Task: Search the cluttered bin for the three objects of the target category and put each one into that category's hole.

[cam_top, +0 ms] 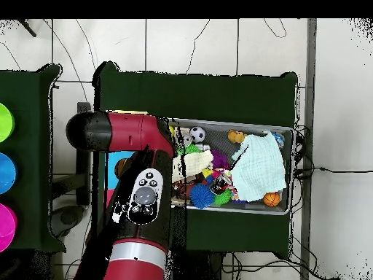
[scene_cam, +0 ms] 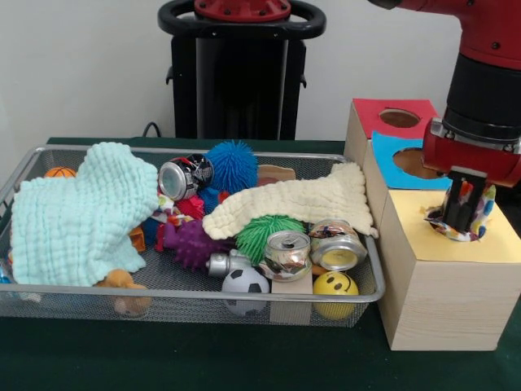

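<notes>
A red and black robot arm reaches down over the yellow-faced wooden box [scene_cam: 450,281] at the right of the dark green tabletop [scene_cam: 163,358], its gripper [scene_cam: 462,218] with jaws closed narrow on a small white cloth [scene_cam: 483,213] printed with coloured dots. The soft cloth bunches around the black jaws right at the box's top, over the hole, whose ragged rim is partly hidden beneath the fabric.

Behind that pale wood box stand two more, one with a blue face [scene_cam: 403,159] and a round hole, and farthest back one with a red face [scene_cam: 395,118].

To the left sits the wide, shallow wire-mesh bin [scene_cam: 32,297] with its thick metal rim, heaped with clutter. A mint-green knit cloth [scene_cam: 77,216] drapes over the left half. A cream knit cloth [scene_cam: 297,204] stretches across the right. Around them lie a spiky blue ball [scene_cam: 232,165], a spiky green ball [scene_cam: 262,232], a knobbly purple toy [scene_cam: 191,243], crushed metal cans [scene_cam: 286,254], a small soccer ball [scene_cam: 244,285] and a yellow smiley ball [scene_cam: 335,287] at the near rim.

From overhead, the arm's bulk covers the boxes; the bin lies to its right.
</notes>
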### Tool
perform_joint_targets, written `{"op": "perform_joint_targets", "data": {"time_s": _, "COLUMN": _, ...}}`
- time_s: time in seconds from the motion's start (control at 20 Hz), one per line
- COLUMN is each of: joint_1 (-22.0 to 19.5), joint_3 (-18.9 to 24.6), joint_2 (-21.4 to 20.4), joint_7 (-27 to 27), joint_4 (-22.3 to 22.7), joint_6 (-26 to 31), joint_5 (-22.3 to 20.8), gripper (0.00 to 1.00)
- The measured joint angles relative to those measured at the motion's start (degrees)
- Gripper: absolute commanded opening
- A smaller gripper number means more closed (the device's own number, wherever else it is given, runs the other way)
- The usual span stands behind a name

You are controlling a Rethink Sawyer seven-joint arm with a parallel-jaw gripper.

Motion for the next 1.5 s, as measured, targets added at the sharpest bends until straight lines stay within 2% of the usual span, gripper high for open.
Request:
{"op": "perform_joint_targets", "data": {"time_s": 0.5, "joint_1": 0.02, "joint_3": 0.00, "joint_2": 0.95, "joint_7": 0.00, "joint_4": 0.00, "joint_6": -0.52, "joint_5": -0.09, "gripper": 0.00}}
{"op": "perform_joint_targets", "data": {"time_s": 1.1, "joint_1": 0.24, "joint_3": 0.02, "joint_2": 3.27, "joint_7": 0.00, "joint_4": 0.66, "joint_6": -6.45, "joint_5": -0.47, "gripper": 0.00}}
{"op": "perform_joint_targets", "data": {"time_s": 1.5, "joint_1": 0.25, "joint_3": 0.02, "joint_2": 3.53, "joint_7": 0.00, "joint_4": 1.29, "joint_6": -6.47, "joint_5": -0.64, "gripper": 0.00}}
